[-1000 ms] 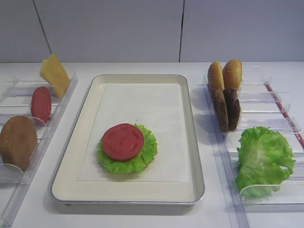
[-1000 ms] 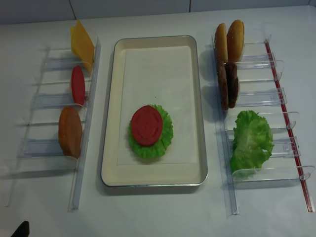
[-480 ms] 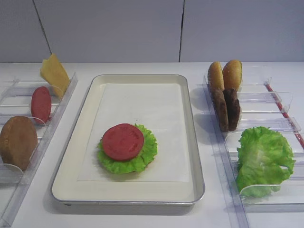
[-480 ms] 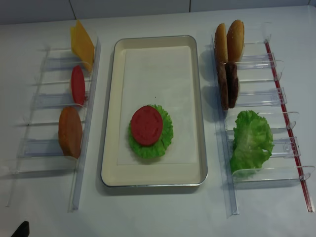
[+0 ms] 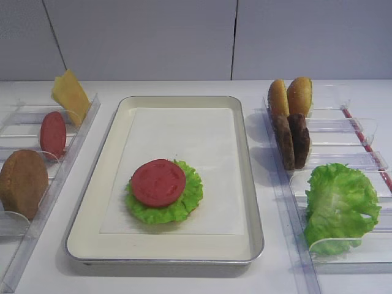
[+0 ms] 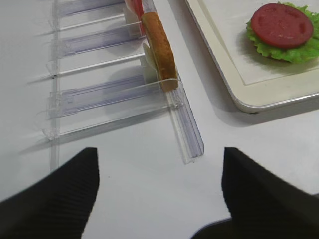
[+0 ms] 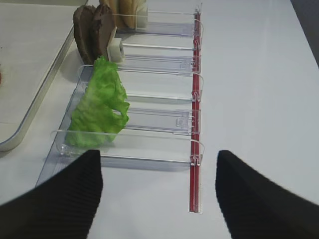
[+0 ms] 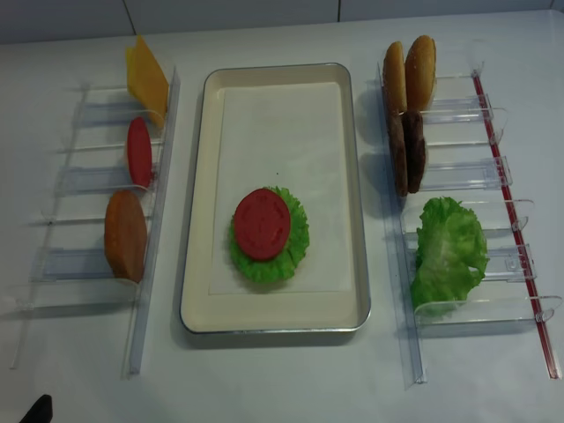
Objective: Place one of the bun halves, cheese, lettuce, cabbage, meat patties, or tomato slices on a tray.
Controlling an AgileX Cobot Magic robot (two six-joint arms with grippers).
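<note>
On the paper-lined tray (image 5: 184, 98) (image 8: 199, 194) a tomato slice (image 5: 158, 182) (image 8: 262, 223) (image 6: 281, 25) lies on a round green ruffled leaf (image 5: 185, 206). The left rack holds cheese (image 5: 70, 95), a second tomato slice (image 5: 52, 133) and a bun half (image 5: 22, 182) (image 6: 158, 47). Two bun halves (image 5: 291, 96), two meat patties (image 5: 291, 141) (image 7: 93, 35) and a big lettuce leaf (image 5: 340, 205) (image 7: 99, 107) stand in the right rack. I cannot tell which leaf is the cabbage. My left gripper (image 6: 159, 194) and right gripper (image 7: 158, 194) are open, empty, over bare table near the racks' front ends.
Clear plastic racks flank the tray, the left rack (image 8: 88, 181) and the right rack (image 8: 476, 172), whose outer edge carries a red strip (image 7: 196, 99). The white table (image 8: 282, 379) runs in front of the tray and racks. A grey wall stands behind.
</note>
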